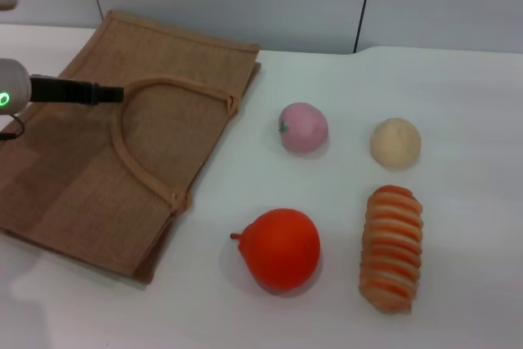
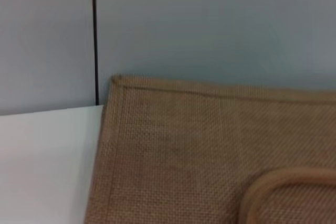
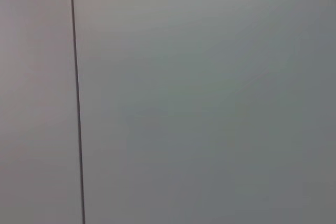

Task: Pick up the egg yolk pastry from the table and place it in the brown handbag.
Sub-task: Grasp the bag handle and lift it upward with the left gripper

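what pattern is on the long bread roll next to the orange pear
Orange stripes across a pale tan body, on the long striped bread roll; the head view shows it best.

Soft even light, slight blur

Left gripper reaches in from the left edge, held level — dark fingers apart; right arm out of view
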Controlling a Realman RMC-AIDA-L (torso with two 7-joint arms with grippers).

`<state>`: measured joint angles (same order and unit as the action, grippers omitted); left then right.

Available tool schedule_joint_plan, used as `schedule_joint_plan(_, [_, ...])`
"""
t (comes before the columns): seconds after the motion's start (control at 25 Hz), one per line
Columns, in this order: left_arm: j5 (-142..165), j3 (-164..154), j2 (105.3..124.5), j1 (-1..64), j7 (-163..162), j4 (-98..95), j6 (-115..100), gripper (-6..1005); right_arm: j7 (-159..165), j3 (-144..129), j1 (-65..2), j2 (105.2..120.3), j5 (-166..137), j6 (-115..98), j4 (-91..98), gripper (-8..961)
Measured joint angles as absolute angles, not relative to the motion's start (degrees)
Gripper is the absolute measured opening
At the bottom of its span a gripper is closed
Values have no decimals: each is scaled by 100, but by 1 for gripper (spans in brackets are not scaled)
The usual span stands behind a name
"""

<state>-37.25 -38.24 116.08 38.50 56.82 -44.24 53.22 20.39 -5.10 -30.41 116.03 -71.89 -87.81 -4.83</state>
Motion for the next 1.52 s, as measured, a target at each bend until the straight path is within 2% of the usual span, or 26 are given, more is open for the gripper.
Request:
schedule_joint_plan(1.44, [-3393,-4640,11604,4122,6056,-3845,4767,753,2039,-510,-3041,11601,-7159,-8781,-483,868])
schedule_joint_plan(1.52, [-3392,-4640,11598,4150,6059,-3806,4784,721,2039,-510,-3041,11601,-7159,-8780,-483,868])
